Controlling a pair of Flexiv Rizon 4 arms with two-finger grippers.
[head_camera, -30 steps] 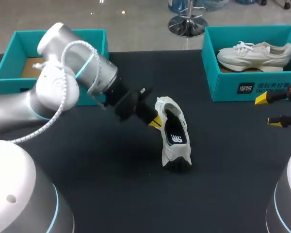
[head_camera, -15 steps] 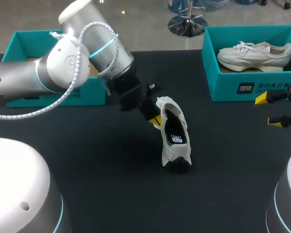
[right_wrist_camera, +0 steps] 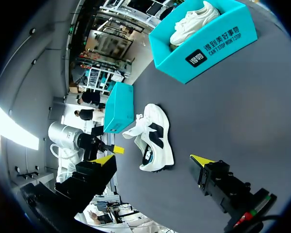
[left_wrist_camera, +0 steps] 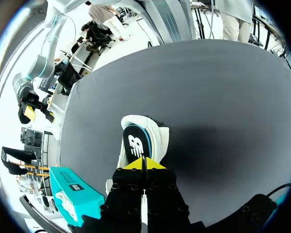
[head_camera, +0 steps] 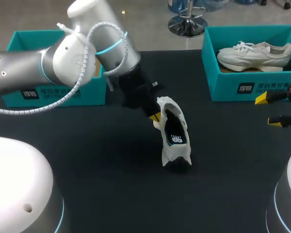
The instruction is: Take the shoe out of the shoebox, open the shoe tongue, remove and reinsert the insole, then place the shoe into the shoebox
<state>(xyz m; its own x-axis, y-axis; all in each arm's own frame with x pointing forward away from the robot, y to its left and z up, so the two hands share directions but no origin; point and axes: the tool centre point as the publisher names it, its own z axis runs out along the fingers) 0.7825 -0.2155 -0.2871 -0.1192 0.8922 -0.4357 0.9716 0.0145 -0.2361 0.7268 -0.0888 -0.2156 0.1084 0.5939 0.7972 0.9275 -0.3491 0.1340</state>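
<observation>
A white shoe lies mid-table with its opening up, showing the dark insole. My left gripper is shut, its yellow tips pressed together at the rim of the shoe's opening on the left side. In the left wrist view the joined tips sit just over the edge of the shoe; I cannot tell if they pinch any of it. My right gripper hangs open at the table's right edge, far from the shoe, with nothing between its fingers.
A teal shoebox at the back right holds a second white shoe. Another teal shoebox stands at the back left, partly behind my left arm.
My left arm has swung up and toward the back, turning about its gripper, whose tips stay at the shoe's rim. The shoe and the right arm have not moved.
</observation>
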